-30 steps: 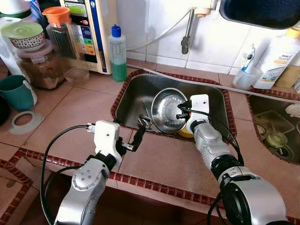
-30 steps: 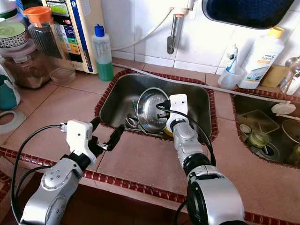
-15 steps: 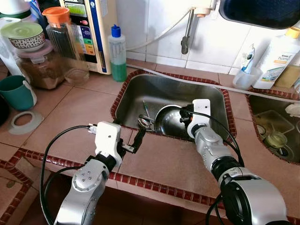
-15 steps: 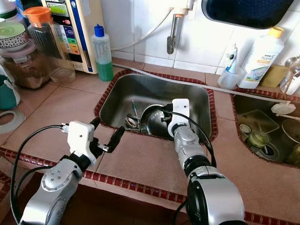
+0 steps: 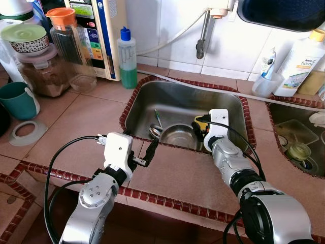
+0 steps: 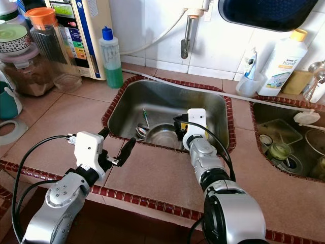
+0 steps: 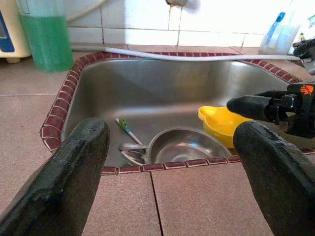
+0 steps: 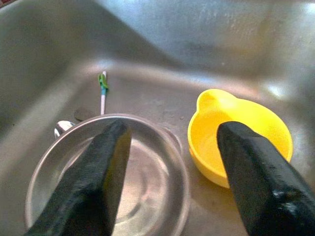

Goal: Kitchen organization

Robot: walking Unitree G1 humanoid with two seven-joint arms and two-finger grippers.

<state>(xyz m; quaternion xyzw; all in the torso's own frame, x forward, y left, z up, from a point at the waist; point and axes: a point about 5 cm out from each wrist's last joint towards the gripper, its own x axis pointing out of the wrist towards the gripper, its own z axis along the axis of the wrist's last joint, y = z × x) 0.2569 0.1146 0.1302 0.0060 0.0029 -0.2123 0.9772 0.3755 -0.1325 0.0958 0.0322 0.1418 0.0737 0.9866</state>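
The steel bowl (image 8: 110, 172) lay upright on the floor of the sink (image 5: 167, 99), close against the near wall, with a yellow bowl (image 8: 238, 142) just beside it and a spoon and a green-tipped utensil (image 7: 125, 129) on its other side. The right tool (image 8: 170, 167) hung inside the sink directly over the two bowls, fingers spread wide and gripping nothing, one finger above the steel bowl's rim, the other above the yellow bowl. The left tool (image 5: 143, 155) hovered over the tiled worktop (image 5: 86, 119) at the sink's near edge, also wide apart and empty, pointing toward the steel bowl.
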